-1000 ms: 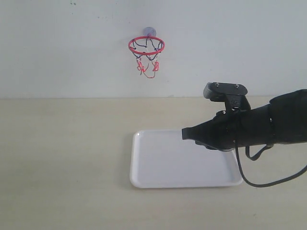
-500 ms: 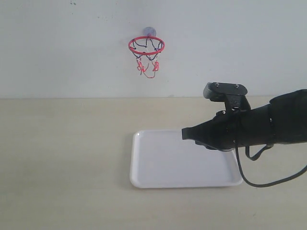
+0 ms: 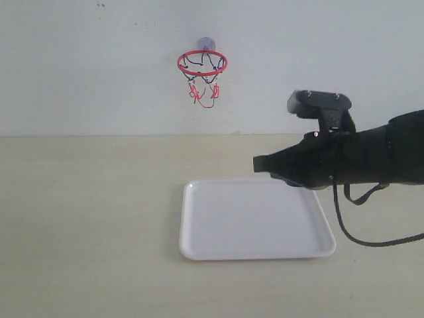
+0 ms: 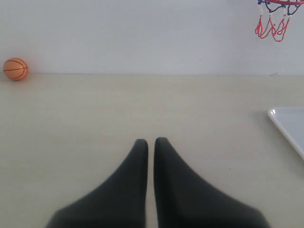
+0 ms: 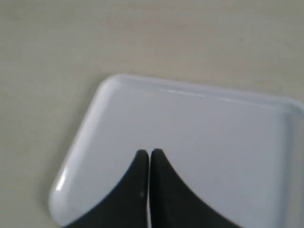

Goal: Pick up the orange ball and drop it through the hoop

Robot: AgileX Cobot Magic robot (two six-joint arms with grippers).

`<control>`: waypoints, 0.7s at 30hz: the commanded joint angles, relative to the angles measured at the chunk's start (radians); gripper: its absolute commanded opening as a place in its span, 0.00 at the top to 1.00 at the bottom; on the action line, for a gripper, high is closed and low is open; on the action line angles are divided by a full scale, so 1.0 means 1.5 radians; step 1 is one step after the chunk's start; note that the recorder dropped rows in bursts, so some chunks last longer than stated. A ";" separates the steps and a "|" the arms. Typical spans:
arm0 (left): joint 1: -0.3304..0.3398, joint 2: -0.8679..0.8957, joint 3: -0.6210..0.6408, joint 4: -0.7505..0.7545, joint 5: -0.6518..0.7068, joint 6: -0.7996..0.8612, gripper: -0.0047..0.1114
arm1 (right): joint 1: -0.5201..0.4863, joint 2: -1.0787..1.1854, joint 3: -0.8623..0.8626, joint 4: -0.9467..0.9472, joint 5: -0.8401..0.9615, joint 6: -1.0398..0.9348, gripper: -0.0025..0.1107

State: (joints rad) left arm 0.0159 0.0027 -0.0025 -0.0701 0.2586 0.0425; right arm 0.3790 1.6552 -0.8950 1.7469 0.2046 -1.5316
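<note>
The orange ball (image 4: 15, 69) rests on the table by the wall, seen only in the left wrist view and far from both grippers. The hoop (image 3: 202, 63) with its red ring and string net hangs on the wall by a suction cup; its net (image 4: 271, 26) also shows in the left wrist view. My right gripper (image 3: 256, 164) is shut and empty, hovering above the white tray (image 3: 199, 246), as the right wrist view (image 5: 149, 153) confirms. My left gripper (image 4: 151, 141) is shut with nothing in it, low over the table; the exterior view does not show it.
The white tray (image 5: 80, 142) lies flat on the pale wooden table below the hoop. Its corner (image 4: 285, 124) shows in the left wrist view. A black cable (image 3: 358, 238) hangs from the right arm.
The right arm has lifted a little above the tray. Nothing else moved.
</note>
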 commanded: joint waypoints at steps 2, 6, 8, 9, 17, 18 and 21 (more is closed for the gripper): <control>0.002 -0.002 0.002 -0.006 -0.003 0.003 0.92 | 0.002 -0.127 0.001 -0.002 0.004 0.003 0.98; 0.002 -0.002 0.002 -0.006 -0.003 0.003 0.92 | 0.002 -0.263 0.001 -0.002 0.004 0.003 0.98; 0.002 -0.002 0.002 -0.006 -0.003 0.003 0.92 | 0.002 -0.335 0.001 -0.002 -0.001 -0.014 0.98; 0.002 -0.002 0.002 -0.006 -0.003 0.003 0.92 | 0.002 -0.395 0.009 -0.002 -0.014 -0.044 0.98; 0.002 -0.002 0.002 -0.006 -0.003 0.003 0.92 | 0.000 -0.840 0.228 -0.002 -0.045 -0.138 0.98; 0.002 -0.002 0.002 -0.006 -0.003 0.003 0.92 | 0.000 -0.874 0.254 -0.002 -0.045 -0.149 0.98; 0.002 -0.002 0.002 -0.006 -0.003 0.003 0.92 | 0.000 -0.925 0.295 -0.002 -0.039 -0.137 0.98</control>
State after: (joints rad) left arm 0.0159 0.0027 -0.0025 -0.0701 0.2586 0.0425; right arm 0.3790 0.3301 -0.5053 1.7430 0.1388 -1.7331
